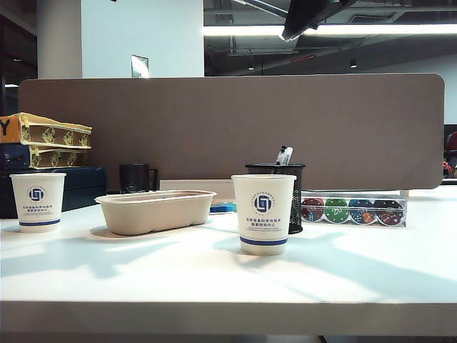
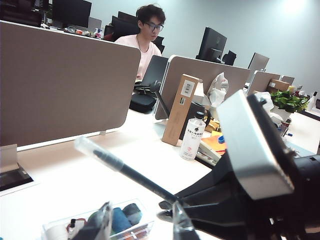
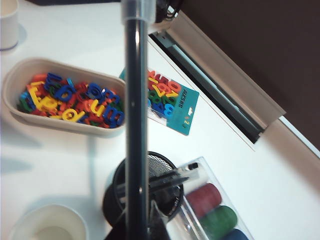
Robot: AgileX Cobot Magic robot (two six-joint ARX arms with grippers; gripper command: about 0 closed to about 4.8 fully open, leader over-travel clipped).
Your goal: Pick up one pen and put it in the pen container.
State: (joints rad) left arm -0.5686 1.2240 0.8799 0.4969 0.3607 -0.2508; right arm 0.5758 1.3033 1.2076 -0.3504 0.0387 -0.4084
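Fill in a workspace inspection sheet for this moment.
Surface: white table, shadowed.
Job's things: pen in right hand, crossing the black mesh pen container in the right wrist view; other pens stand inside.
Clutter: two paper cups, tray of coloured letters, letter pack, box of discs, black mug.
Hands: right hand shut on pen; left hand open, holding nothing.
Cables: nothing seen.
Surroundings: brown partition; person seated beyond it.

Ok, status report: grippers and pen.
Right gripper shut on the pen, over the pen container. Left gripper open, empty. Pen not yet in. Capped pens already in the container, otherwise clear.
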